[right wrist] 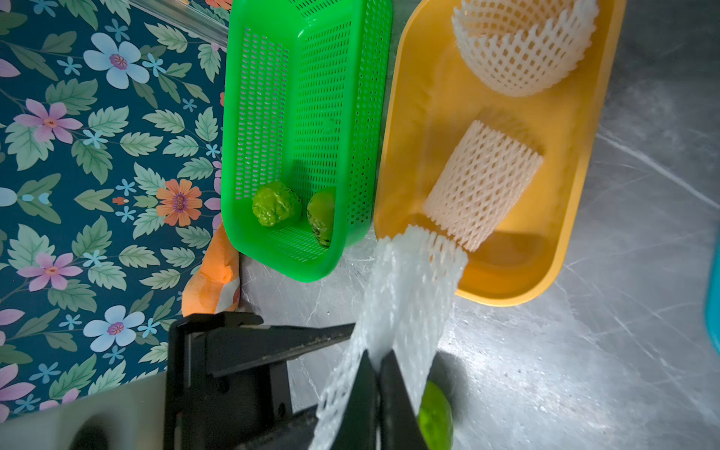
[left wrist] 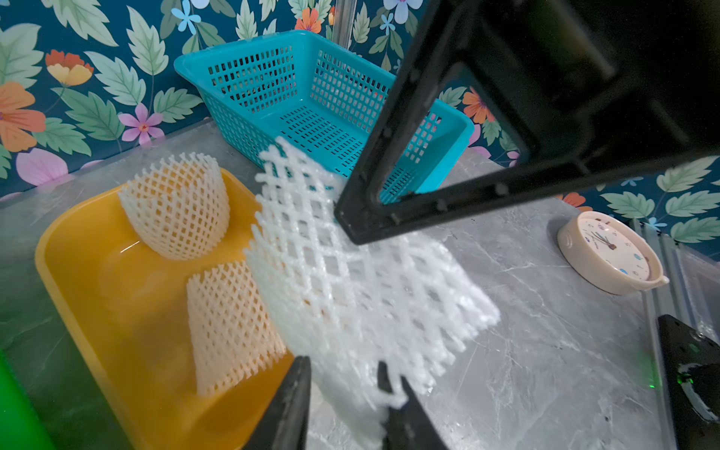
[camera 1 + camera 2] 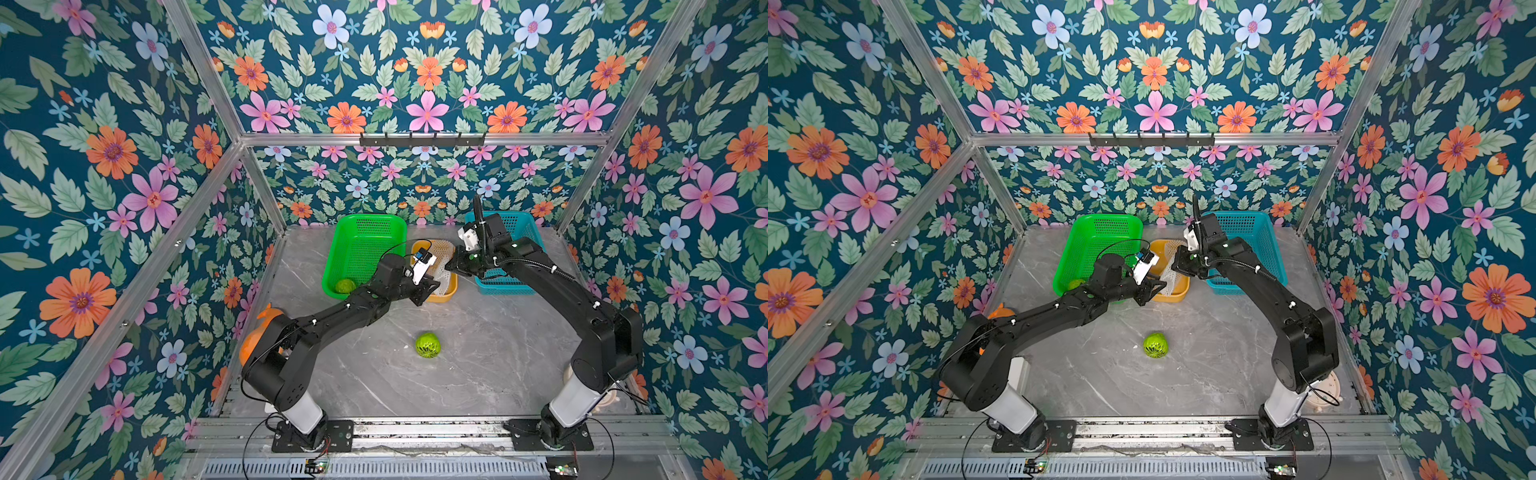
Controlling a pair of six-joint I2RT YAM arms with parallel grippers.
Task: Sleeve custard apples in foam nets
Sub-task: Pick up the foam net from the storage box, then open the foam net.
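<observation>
A white foam net hangs stretched between both grippers above the near end of the yellow tray. My right gripper is shut on one end of this net. My left gripper has its fingers either side of the other end, with a gap still showing between them. Two more foam nets lie in the yellow tray. Two custard apples sit in the green basket. A third custard apple rests on the table's middle.
A blue basket stands at the back right, under the right arm. An orange plush toy lies by the left wall. A cream clock sits near the right arm's base. Floral walls and aluminium frame posts enclose the table.
</observation>
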